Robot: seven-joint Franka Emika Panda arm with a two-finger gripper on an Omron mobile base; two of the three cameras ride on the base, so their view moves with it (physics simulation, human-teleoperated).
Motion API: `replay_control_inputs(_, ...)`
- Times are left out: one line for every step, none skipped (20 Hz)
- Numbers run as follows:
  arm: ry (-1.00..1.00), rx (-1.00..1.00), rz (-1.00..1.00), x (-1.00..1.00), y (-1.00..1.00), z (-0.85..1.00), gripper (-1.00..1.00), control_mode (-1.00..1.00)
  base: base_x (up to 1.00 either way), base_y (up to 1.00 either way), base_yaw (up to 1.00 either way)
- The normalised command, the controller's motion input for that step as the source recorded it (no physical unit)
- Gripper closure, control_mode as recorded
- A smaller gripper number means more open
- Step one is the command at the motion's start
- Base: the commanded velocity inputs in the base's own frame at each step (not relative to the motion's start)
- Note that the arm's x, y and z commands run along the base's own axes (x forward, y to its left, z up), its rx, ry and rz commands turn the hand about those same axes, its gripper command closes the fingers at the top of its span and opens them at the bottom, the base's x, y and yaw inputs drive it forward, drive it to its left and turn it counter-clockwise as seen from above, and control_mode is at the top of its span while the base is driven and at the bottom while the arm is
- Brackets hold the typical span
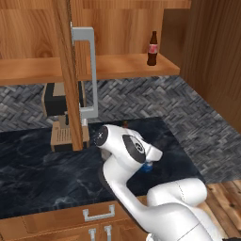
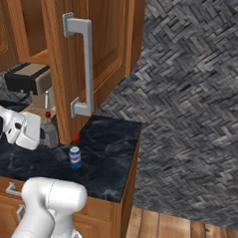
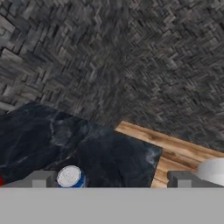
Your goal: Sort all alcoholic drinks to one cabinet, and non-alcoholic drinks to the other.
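A small blue soda can (image 2: 75, 157) with a silver top stands on the dark marble counter (image 2: 109, 145) near its front right part. In the hand view the blue soda can (image 3: 70, 177) sits low between my gripper's (image 3: 111, 180) wide-apart fingertips, close to the left one; the gripper is open and holds nothing. A dark cola bottle (image 1: 152, 48) with a red-and-white label stands on the open upper cabinet's shelf (image 1: 117, 66). A greyish liquor bottle (image 2: 50, 135) with a red cap stands on the counter behind my hand, partly hidden.
An open wooden cabinet door (image 2: 95, 54) with a grey handle (image 2: 86, 69) hangs over the counter. A coffee machine (image 1: 59, 113) stands at the back. The counter's right edge (image 2: 133, 162) drops to a wooden floor. A drawer handle (image 1: 99, 214) lies below the front edge.
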Motion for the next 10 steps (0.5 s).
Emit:
replay_control_inputs(0.00,0.05,-0.10,0.00,0.04,-0.09,-1.00,-1.00,0.00,0.00,0.00)
replay_control_inputs(0.00,0.05,-0.09,0.01,0.00,-0.12,-1.00,-1.00,0.00,0.00,0.00)
replay_control_inputs(0.00,0.05,-0.08,0.01,0.00,-0.15,-1.00,-1.00,0.00,0.00,0.00)
replay_control_inputs(0.00,0.05,-0.08,0.01,0.00,-0.18,-1.00,-1.00,0.00,0.00,0.00)
replay_control_inputs(0.00,0.04,-0.07,0.00,0.00,-0.21,-1.00,-1.00,0.00,0.00,0.00)
replay_control_inputs(0.00,0.02,-0.07,0.00,0.00,-0.23,-1.00,-1.00,0.00,0.00,0.00)
replay_control_inputs(0.00,0.01,-0.07,0.00,0.00,-0.23,-1.00,-1.00,0.00,0.00,0.00)
replay_control_inputs(0.00,0.01,-0.06,0.00,0.00,-0.26,-1.00,-1.00,0.00,0.00,0.00)
replay_control_inputs(0.00,0.01,-0.05,0.02,0.00,-0.27,-1.00,-1.00,0.00,0.00,0.00)
replay_control_inputs(0.00,0.01,-0.05,0.01,0.00,-0.29,-1.00,-1.00,0.00,0.00,0.00)
